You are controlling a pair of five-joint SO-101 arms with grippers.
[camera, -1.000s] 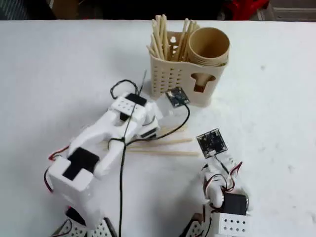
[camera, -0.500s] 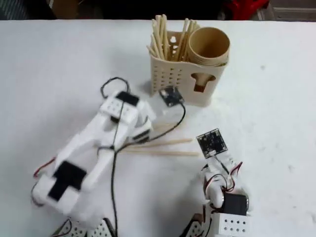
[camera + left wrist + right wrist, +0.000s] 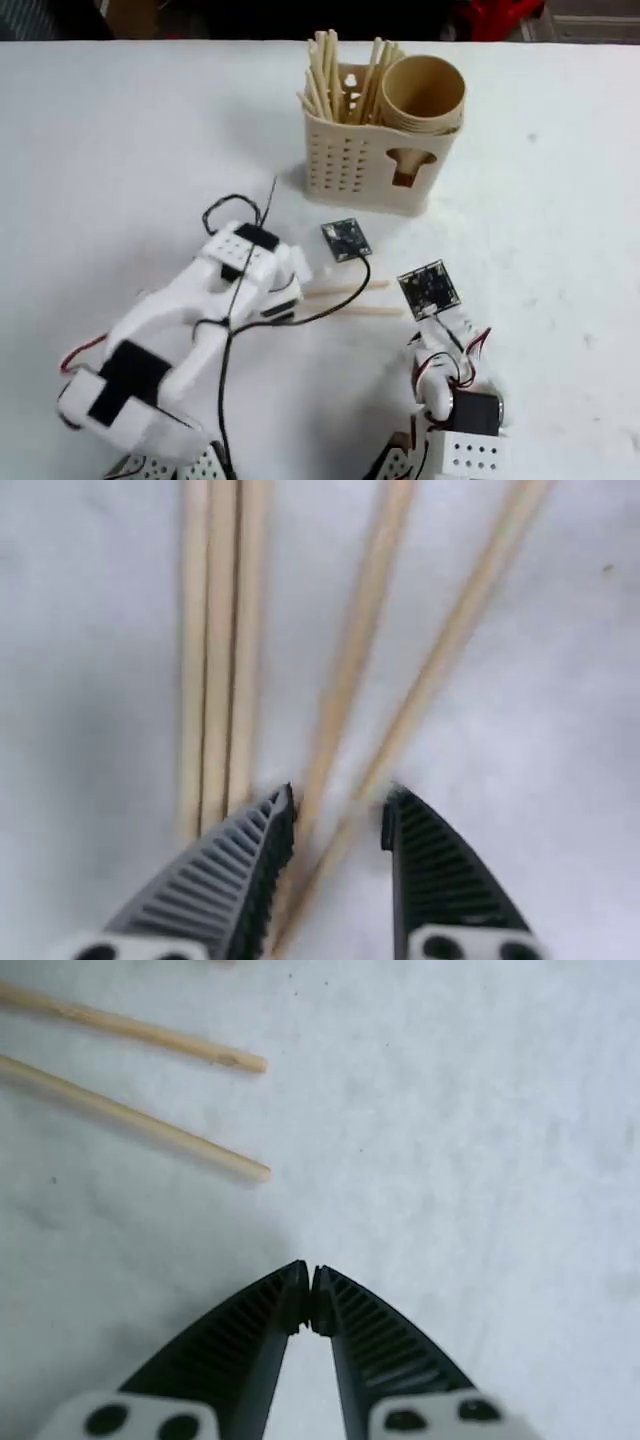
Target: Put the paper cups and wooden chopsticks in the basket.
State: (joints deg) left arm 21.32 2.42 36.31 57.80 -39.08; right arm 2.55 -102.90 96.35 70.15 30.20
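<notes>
**Left gripper** (image 3: 338, 815): jaws narrowly apart, ribbed black inner faces turned toward each other, set low over the bench (image 3: 560, 680). Five loose chopsticks (image 3: 350, 650) lie beneath it. Two slant into the gap between the jaws; whether either jaw presses on them cannot be told. The other three lie parallel and packed together just outside one jaw.

**Right gripper** (image 3: 309, 1295): jaws closed tip to tip, holding nothing, over bare bench. Two blunt stick ends lie near it, apart from the jaws.

**Materials:** The sticks are pale plain wood, slender and straight. The bench is white and matte with faint specks. The basket (image 3: 365, 170) is cream plastic, its front wall pierced with rows of small holes and one larger cut-out. It stands at the far side of the bench. Tan paper cups (image 3: 425, 95), nested, sit upright in one compartment. A bundle of upright chopsticks (image 3: 328, 70) fills the compartment beside them.

**Views:** The high view gives the basket and its contents, and two stick ends projecting from under the left arm (image 3: 180, 320). The left wrist view gives the full count of five sticks at the jaws.
</notes>
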